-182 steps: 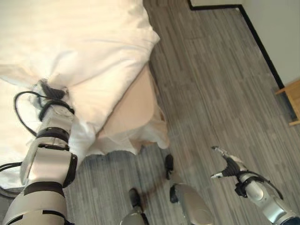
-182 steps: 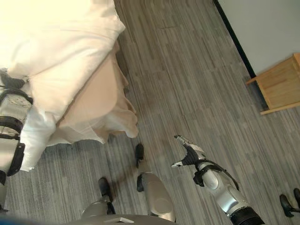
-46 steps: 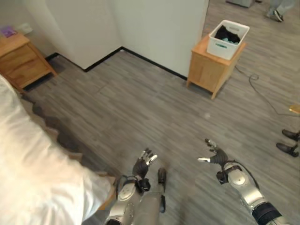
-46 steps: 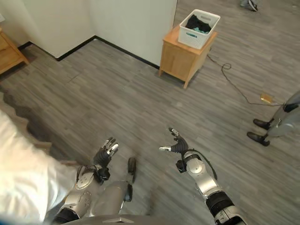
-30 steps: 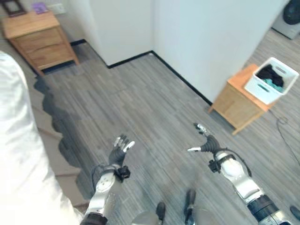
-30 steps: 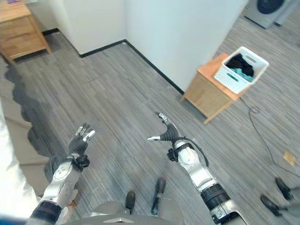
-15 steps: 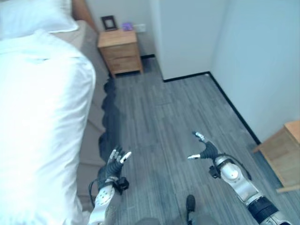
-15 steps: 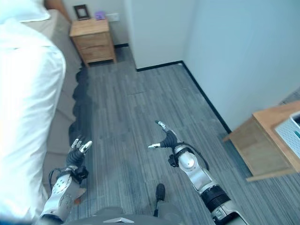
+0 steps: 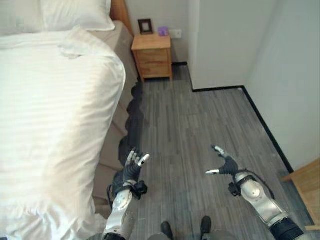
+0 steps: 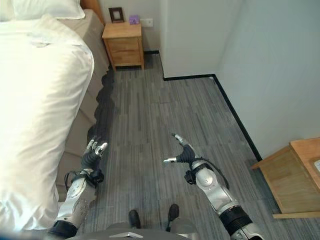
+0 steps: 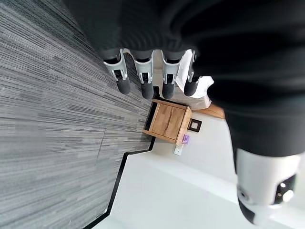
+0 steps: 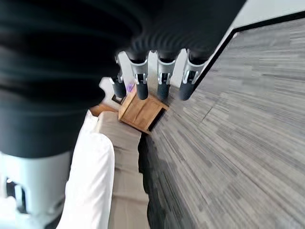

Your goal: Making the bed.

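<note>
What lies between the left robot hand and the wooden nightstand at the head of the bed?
In the left eye view, only bare grey floor runs from the left robot hand to the nightstand, alongside the bed's beige side.

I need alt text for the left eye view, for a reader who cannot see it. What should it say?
Both robot hands, the left hand and the right hand, hang open and empty over a grey wood-look floor beside a bed. A white duvet covers the bed, with a pillow and a wooden nightstand at its head.
</note>
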{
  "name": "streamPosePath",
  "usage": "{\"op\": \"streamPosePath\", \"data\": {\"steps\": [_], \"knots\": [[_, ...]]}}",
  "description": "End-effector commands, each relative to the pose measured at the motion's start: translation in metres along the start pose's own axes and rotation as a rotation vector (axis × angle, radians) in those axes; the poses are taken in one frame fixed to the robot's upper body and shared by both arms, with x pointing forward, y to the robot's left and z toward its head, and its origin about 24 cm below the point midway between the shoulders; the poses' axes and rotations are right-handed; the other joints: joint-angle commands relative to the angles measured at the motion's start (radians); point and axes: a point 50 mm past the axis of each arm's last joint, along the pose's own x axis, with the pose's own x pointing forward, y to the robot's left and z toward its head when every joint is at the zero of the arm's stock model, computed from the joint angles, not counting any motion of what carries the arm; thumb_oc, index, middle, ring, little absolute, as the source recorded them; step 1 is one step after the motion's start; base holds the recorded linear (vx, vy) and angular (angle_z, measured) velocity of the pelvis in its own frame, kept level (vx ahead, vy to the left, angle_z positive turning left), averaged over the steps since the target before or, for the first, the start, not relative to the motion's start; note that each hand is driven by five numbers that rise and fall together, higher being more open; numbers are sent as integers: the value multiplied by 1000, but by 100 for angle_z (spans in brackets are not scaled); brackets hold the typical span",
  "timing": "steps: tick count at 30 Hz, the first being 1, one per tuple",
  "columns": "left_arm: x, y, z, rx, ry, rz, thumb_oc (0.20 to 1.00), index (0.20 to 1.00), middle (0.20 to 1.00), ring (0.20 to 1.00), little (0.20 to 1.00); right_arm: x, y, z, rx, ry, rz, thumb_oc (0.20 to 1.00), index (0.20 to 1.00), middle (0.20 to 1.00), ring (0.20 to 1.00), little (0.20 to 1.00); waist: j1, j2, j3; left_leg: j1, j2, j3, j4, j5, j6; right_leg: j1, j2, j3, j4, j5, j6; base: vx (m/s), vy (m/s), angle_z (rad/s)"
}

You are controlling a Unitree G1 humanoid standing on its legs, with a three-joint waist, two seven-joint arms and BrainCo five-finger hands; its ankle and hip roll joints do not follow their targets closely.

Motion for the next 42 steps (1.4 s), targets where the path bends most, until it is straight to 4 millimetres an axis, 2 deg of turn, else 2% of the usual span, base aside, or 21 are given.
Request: {"op": "streamPosePath", "data": {"steps": [1,4,5,8,9,11,13,15,17,22,23,25,27,30,32,33,34,35,37,39,42], "knots": [[1,6,29,115,-117,-56,1000,1000,1000,1000,1000,14,2,30,81,-142,-29,1000,1000,1000,1000,1000,27,-84,-38,25,-7,-9,10,-62,-35,75,-89,3,17,-123,92,15,91,17],[-2,11,36,138,-137,-52,1000,1000,1000,1000,1000,13,-2,32,91,-152,-58,1000,1000,1000,1000,1000,38,-98,-23,20,-10,-22,10,-67,-23,25,-97,5,146,-139,104,-17,100,21],[-3,12,37,149,-142,-51,1000,1000,1000,1000,1000,13,-2,33,92,-160,-62,1000,1000,1000,1000,1000,39,-100,-12,27,-11,-27,10,-78,-19,0,-102,8,207,-140,120,-13,119,4],[-4,18,43,173,-161,-30,1000,1000,1000,1000,1000,16,-6,38,90,-182,-86,1000,1000,1000,1000,1000,39,-100,14,31,-14,-56,10,-87,-8,-90,-129,59,398,-81,189,1,91,16],[-3,19,44,176,-164,-25,1000,1000,1000,1000,1000,15,-7,38,95,-181,-94,1000,1000,1000,1000,1000,37,-100,16,25,-14,-71,10,-86,-9,-110,-119,90,411,-72,188,23,34,33],[-2,19,46,174,-172,-23,1000,1000,1000,1000,1000,11,-10,33,103,-166,-114,1000,1000,1000,1000,1000,29,-98,21,20,-17,-109,10,-83,-13,-117,-80,164,374,-107,163,69,5,54],[0,17,47,172,-173,-32,1000,1000,1000,1000,1000,7,-13,28,126,-146,-138,1000,1000,1000,1000,1000,22,-96,18,13,-24,-156,10,-84,-18,-114,-54,223,289,-148,132,120,-20,63],[1,17,46,182,-165,-41,1000,1000,1000,1000,1000,2,-14,21,157,-118,-159,1000,1000,1000,1000,1000,15,-108,12,9,-41,-195,10,-94,-13,-70,-54,263,171,-158,102,111,-54,94],[2,19,44,178,-151,-31,1000,1000,1000,1000,1000,5,-12,21,165,-114,-152,1000,1000,1000,1000,1000,23,-118,-6,20,-48,-205,10,-102,-16,-30,-65,245,121,-140,105,116,-56,148],[-6,23,30,172,-102,-28,1000,1000,1000,1000,1000,2,-11,17,124,-95,-135,1000,1000,1000,1000,1000,27,-110,-35,49,-42,-200,10,-109,-22,34,-60,229,55,-121,96,133,-60,1],[9,33,2,337,63,16,1000,1000,1000,1000,1000,-21,-74,-68,194,294,-373,1000,1000,1000,1000,1000,13,-74,24,-87,-21,-81,216,-130,-60,10,-103,83,12,-114,84,63,-30,-7],[11,30,9,408,41,-24,1000,1000,1000,1000,1000,-20,-75,-65,176,279,-371,1000,1000,1000,1000,1000,8,-63,14,-58,-18,-49,178,-133,-43,16,-85,74,12,-116,86,16,8,24],[14,31,18,432,5,-20,1000,1000,1000,1000,1000,-15,-75,-61,160,261,-369,1000,1000,1000,1000,1000,12,-72,13,-60,-36,-88,170,-131,-41,18,-84,64,12,-104,86,11,12,39],[16,32,30,480,-35,-24,1000,1000,1000,1000,1000,-14,-80,-53,143,221,-382,1000,1000,1000,1000,1000,9,-76,6,-29,-32,-76,115,-120,-37,25,-80,55,21,-102,94,53,56,6],[18,31,40,516,-79,-30,1000,1000,1000,1000,1000,-13,-81,-48,121,200,-388,1000,1000,1000,1000,1000,8,-75,-2,12,-40,-94,36,-105,-21,6,-80,53,106,-118,106,84,143,4],[18,31,45,523,-97,-28,1000,1000,1000,1000,1000,-11,-79,-45,127,181,-393,1000,1000,1000,1000,1000,8,-74,5,40,-40,-95,14,-106,-9,-33,-91,51,219,-116,136,48,123,0],[18,31,45,523,-98,-27,1000,1000,1000,1000,1000,-11,-79,-45,127,181,-393,1000,1000,1000,1000,1000,9,-75,5,39,-42,-94,14,-106,-8,-37,-93,52,226,-119,137,77,118,1],[18,30,49,522,-118,-23,1000,1000,1000,1000,1000,-9,-81,-40,122,164,-398,1000,1000,1000,1000,1000,7,-75,14,58,-44,-97,10,-114,-2,-58,-110,53,290,-89,170,55,69,-7],[19,29,56,518,-145,-17,1000,1000,1000,1000,1000,-5,-84,-31,119,121,-412,1000,1000,1000,1000,1000,7,-68,26,75,-36,-97,10,-117,3,-105,-134,39,395,-35,211,101,72,-17],[20,29,59,524,-164,-12,1000,1000,1000,1000,1000,-4,-87,-25,117,95,-426,1000,1000,1000,1000,1000,5,-65,29,88,-32,-99,10,-123,2,-119,-143,28,416,-34,207,146,33,-7],[23,22,71,517,-229,-6,1000,1000,1000,1000,1000,-6,-94,-17,129,47,-490,1000,1000,1000,1000,1000,-13,-68,23,122,-26,-112,10,-152,-14,-144,-127,-10,310,-76,156,288,-35,6]]}}
